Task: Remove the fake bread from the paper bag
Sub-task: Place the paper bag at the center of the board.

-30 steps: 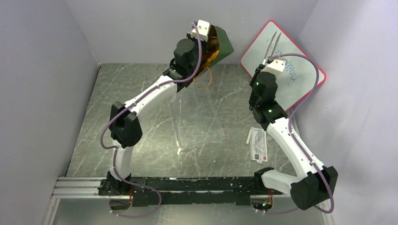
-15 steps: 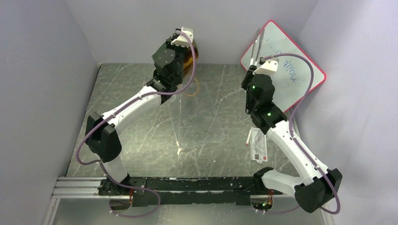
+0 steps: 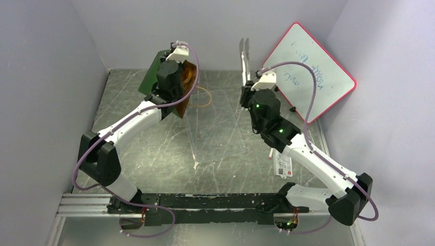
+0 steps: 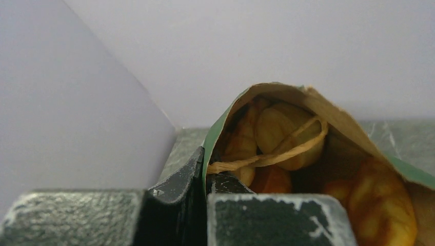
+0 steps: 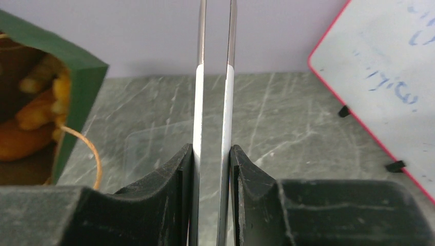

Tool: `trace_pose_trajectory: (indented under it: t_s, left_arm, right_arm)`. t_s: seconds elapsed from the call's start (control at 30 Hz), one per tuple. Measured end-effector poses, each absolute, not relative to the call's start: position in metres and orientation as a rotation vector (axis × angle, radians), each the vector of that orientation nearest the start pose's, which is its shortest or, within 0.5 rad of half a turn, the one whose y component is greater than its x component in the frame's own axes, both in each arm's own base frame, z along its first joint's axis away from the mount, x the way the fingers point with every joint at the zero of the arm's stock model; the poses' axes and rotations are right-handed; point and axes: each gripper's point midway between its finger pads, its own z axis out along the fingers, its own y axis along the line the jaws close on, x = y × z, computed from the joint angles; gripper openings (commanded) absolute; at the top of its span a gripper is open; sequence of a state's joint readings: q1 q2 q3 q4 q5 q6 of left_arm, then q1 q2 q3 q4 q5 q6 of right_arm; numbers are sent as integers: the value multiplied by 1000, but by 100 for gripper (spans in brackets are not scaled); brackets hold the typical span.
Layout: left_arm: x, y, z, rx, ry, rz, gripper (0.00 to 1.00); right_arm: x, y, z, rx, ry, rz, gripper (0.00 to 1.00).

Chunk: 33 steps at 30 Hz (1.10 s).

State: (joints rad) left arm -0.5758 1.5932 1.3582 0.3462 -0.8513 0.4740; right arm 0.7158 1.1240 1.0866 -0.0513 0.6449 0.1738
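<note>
At eleven o'clock, paper bag (image 3: 150, 78): lifted and tipped, with its kraft-lined mouth turned toward three o'clock, probably so the other arm can reach inside.
Left gripper (image 4: 205, 177): fingers pressed together on the bag's green wall at the rim, pinching it. This grip props the mouth open.
Fake bread (image 4: 279, 128): all inside the bag, glossy orange-tan pieces piled behind a tan handle loop (image 4: 287, 151). None is out yet.
Right gripper (image 5: 211, 169): fingers clamped on the metal tongs (image 5: 198, 97), squeezing the two arms close together with a slit left between them.
Tongs' aim: tips point to twelve o'clock. The bag mouth is off at their nine o'clock, not entered.
Whiteboard (image 3: 313, 66): leans at two o'clock, apart from both arms.
Next move, judged: swing the tips into the mouth and nip one bread.
Risk: the thin wall may sag, and the loop could snag the tongs.
</note>
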Motion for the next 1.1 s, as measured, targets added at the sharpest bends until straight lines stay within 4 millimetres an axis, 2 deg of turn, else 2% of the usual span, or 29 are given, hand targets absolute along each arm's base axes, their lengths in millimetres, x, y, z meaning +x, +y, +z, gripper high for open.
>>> trace_pose_trajectory:
  t_s: [0.2, 0.33, 0.6, 0.83, 0.97, 1.1]
  left_arm:
    - [457, -108, 308, 111, 1631, 599, 7]
    - [454, -100, 282, 124, 1687, 618, 7]
    - [452, -82, 263, 57, 1721, 597, 7]
    - [457, -81, 259, 39, 1727, 548, 7]
    - [460, -86, 256, 48, 1732, 514, 7]
    - [460, -91, 253, 47, 1745, 478, 7]
  right_arm:
    - [327, 214, 324, -57, 1692, 240, 10]
    - [313, 240, 313, -109, 1721, 324, 10]
    - [283, 269, 283, -177, 1794, 413, 10]
    - [248, 283, 262, -233, 1852, 475, 10]
    - [230, 285, 265, -243, 1860, 507, 10]
    - [216, 285, 276, -237, 1851, 545, 10]
